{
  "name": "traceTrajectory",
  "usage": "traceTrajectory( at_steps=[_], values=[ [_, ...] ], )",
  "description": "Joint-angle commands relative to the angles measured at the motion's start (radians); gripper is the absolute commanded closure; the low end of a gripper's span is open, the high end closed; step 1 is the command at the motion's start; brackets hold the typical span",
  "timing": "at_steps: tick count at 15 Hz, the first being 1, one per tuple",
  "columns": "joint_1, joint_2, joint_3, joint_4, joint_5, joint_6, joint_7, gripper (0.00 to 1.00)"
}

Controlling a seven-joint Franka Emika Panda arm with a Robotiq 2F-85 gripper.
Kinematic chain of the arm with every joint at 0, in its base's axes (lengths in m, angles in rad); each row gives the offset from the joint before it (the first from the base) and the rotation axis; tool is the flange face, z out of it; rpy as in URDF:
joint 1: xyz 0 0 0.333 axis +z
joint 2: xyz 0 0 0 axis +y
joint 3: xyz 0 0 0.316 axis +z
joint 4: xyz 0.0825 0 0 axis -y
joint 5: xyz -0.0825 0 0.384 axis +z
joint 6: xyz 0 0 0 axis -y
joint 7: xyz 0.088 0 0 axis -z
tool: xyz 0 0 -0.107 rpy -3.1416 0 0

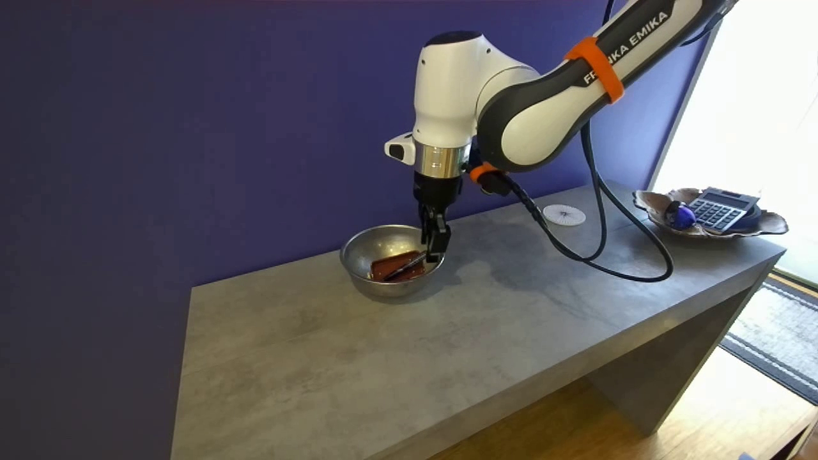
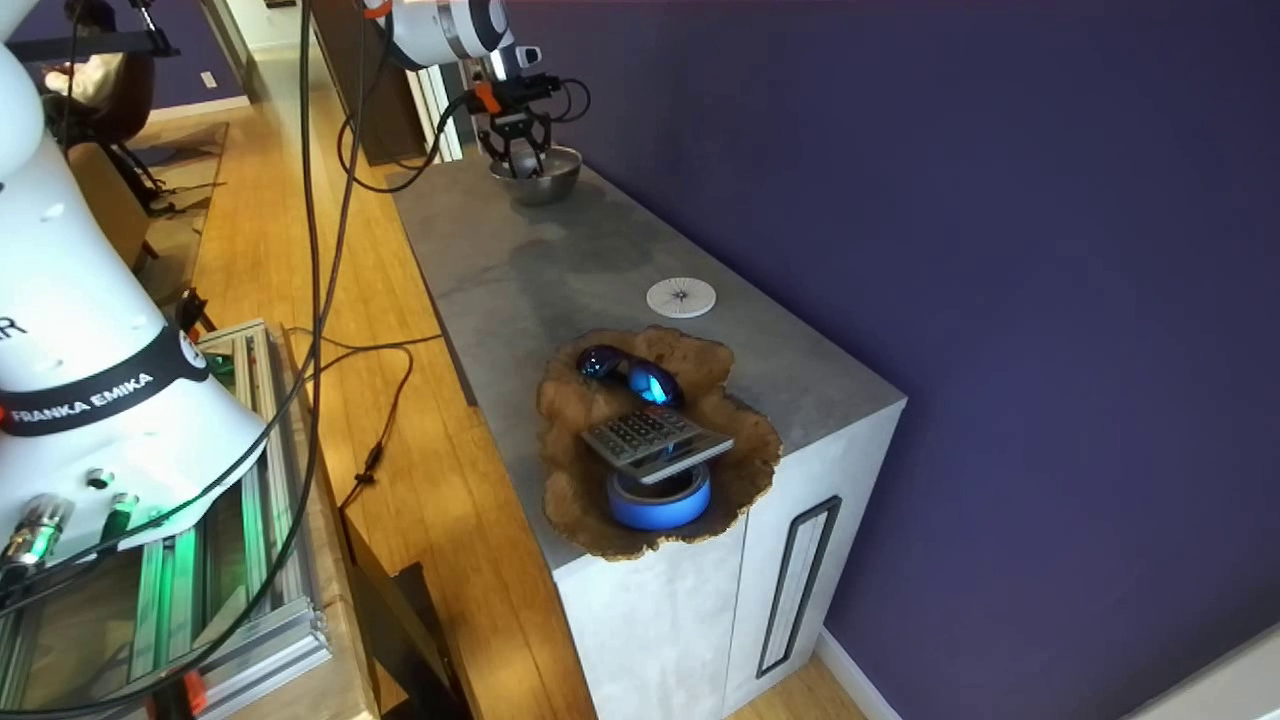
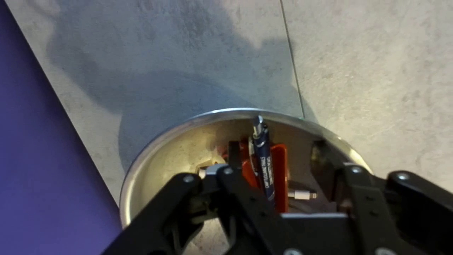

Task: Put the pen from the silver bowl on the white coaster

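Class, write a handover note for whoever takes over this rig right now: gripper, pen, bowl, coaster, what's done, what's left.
Gripper: over the silver bowl, jaws open, nothing gripped.
Pen: slanting inside the bowl, seen between the jaws in the wrist view.
White coaster: on the grey table, apart from the bowl.
Done: gripper lined up; pen not yet lifted.
Left: likely close on the pen, lift, carry to the coaster, release.

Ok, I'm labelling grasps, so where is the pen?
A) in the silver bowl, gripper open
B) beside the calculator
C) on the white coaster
A: in the wrist view, the pen is inside the silver bowl, and the gripper stands open with a gap on both sides of the pen.
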Motion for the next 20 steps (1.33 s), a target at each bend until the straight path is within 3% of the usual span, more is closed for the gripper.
traceTrajectory(
  at_steps=[1, 3, 5, 8, 12, 16, 20],
  values=[
    [-0.008, 0.03, 0.007, 0.037, 0.031, -0.007, -0.032, 0.48],
    [-0.008, 0.039, 0.007, 0.045, 0.034, -0.013, -0.034, 0.55],
    [-0.007, 0.043, 0.006, 0.048, 0.035, -0.015, -0.033, 0.76],
    [-0.007, 0.045, 0.007, 0.05, 0.036, -0.014, -0.034, 0.97],
    [0.001, -0.04, 0.006, 0.006, 0.022, 0.005, -0.014, 0.96],
    [-0.047, -0.256, 0.036, -0.18, 0.007, 0.038, -0.023, 0.96],
    [-0.059, -0.451, -0.024, -0.348, 0.001, 0.038, 0.094, 0.96]
  ],
)
